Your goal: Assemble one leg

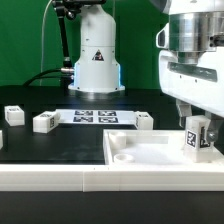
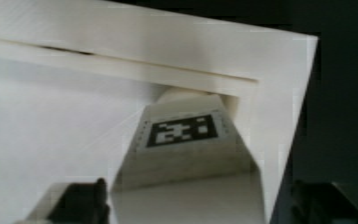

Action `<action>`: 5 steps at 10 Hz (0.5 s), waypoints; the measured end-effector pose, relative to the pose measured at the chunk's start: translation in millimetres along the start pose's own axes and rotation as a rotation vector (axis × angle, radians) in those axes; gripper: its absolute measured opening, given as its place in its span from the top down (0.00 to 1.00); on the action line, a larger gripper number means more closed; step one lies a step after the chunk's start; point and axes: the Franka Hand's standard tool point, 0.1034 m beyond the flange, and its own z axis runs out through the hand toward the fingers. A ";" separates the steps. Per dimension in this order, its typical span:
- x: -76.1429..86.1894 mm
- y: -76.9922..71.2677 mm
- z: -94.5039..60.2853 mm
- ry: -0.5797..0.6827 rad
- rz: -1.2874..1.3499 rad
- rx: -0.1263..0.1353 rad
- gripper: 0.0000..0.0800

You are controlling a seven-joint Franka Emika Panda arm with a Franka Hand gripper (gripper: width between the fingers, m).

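My gripper [image 1: 196, 122] is at the exterior view's right, opening around a leg [image 1: 195, 140], a stubby white post with a black-and-white marker. The leg stands upright at the near right corner of the large white panel [image 1: 140, 152] with raised rim. The leg's bottom touches the panel. In the wrist view the leg [image 2: 190, 150] sits between my dark fingers [image 2: 80, 202], marker face up, pointing at the panel's corner [image 2: 247, 85]. Four more legs lie on the black table: one [image 1: 12, 114], a second [image 1: 43, 122], a third [image 1: 143, 121], a fourth.
The marker board [image 1: 95, 116] lies flat on the table behind the panel. The robot base [image 1: 95, 60] stands at the back centre before a green backdrop. A white ledge [image 1: 60, 178] runs along the front edge.
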 end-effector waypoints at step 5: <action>-3.6 -0.9 -0.5 -0.013 -0.582 -0.016 0.19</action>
